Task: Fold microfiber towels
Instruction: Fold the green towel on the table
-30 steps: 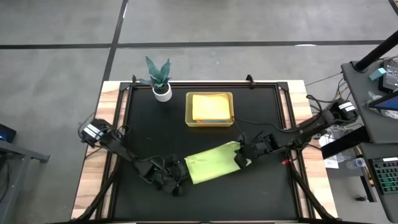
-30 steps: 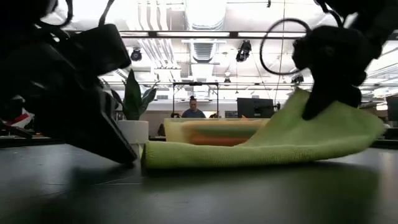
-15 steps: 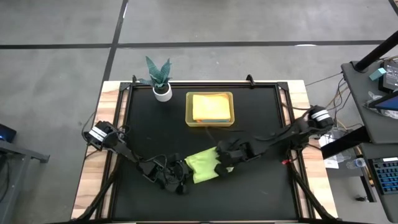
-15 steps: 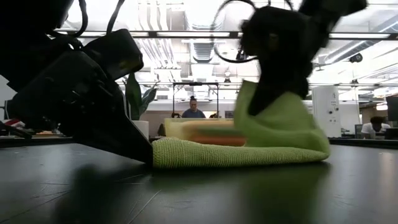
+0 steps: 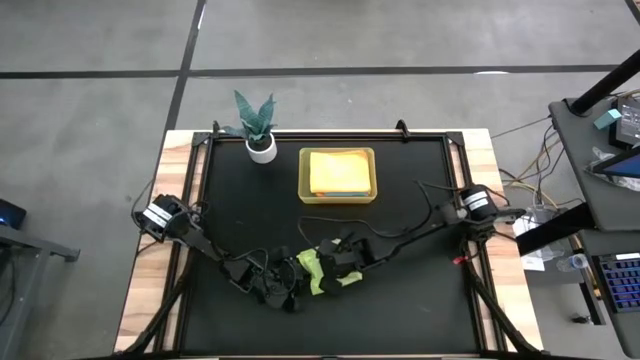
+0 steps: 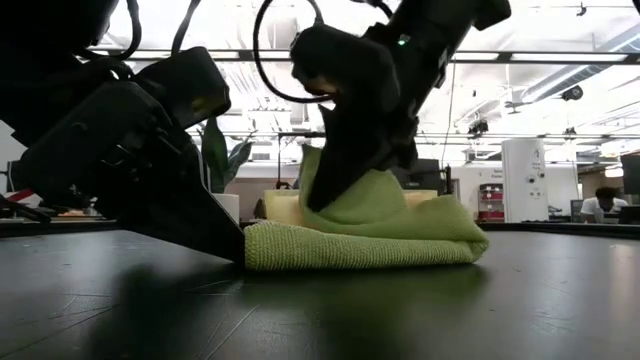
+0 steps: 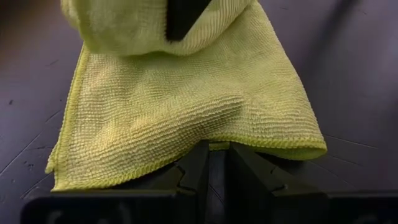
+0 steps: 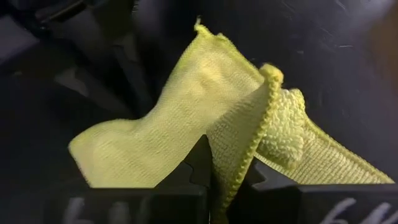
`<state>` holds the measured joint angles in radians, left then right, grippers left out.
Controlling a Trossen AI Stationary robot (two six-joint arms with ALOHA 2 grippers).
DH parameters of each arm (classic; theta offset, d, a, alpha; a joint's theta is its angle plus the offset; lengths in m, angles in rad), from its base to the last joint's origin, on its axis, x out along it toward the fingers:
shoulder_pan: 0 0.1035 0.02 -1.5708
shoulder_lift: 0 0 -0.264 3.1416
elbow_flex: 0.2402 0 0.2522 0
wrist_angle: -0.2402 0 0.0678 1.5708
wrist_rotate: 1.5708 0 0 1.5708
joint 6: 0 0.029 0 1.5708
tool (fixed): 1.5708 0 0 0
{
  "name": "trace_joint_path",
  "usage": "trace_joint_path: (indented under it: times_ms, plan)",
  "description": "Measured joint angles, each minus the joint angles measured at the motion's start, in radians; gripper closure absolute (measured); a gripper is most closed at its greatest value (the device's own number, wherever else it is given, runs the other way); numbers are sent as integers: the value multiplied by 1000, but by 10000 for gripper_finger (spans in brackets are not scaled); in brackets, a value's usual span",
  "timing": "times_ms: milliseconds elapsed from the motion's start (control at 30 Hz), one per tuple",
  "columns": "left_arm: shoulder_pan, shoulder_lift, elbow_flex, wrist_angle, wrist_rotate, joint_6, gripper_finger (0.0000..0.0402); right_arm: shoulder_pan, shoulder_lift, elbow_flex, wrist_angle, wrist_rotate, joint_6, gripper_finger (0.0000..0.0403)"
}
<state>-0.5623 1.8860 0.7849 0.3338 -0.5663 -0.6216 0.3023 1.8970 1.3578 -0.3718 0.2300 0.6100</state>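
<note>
A lime green microfiber towel [image 5: 318,271] lies near the table's front middle, its lower layer flat on the black mat [image 6: 360,248]. My left gripper [image 7: 214,163] stands at the towel's left edge, low on the table, shut on it. My right gripper [image 8: 214,171] is above the towel, shut on its other end, which is raised and carried over the lying part [image 6: 345,195]. More folded towels, yellow and orange, lie in the bin [image 5: 338,175] at the back. My left gripper pinches the towel's hemmed edge [image 7: 219,144] between its two fingers, slanting down from the table's left. That edge lies on the table, and the cloth spreads flat away from the fingers. My right gripper pinches a folded edge of the towel [image 8: 241,152] between its two fingers, several layers, coming slanting from above. That end is lifted clear and arches over the lower layer [image 6: 400,215], which rests on the table.
A translucent yellow-green bin [image 5: 304,186] stands at the back middle of the mat. A small potted plant [image 5: 258,128] stands at the back left. Bare black mat lies to the right of the towel [image 5: 420,290] and in front of it.
My right gripper has travelled toward the table's left edge with the towel's right end and has rolled at the wrist. That end has been folded over the lying part, so the towel is now about half as long. The left edge has stayed in place.
</note>
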Motion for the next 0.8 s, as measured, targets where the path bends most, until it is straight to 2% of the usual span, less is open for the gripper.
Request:
trace_joint_path:
  times_ms: [200,567,800]
  plan:
    - [0,0,0,0,0,0,350,-7,11,7,0,10,7,376]
    - [0,0,0,0,0,0,350,-4,10,6,21,1,-17,247]
    - [0,0,0,0,0,0,350,1,8,10,8,-2,-30,202]
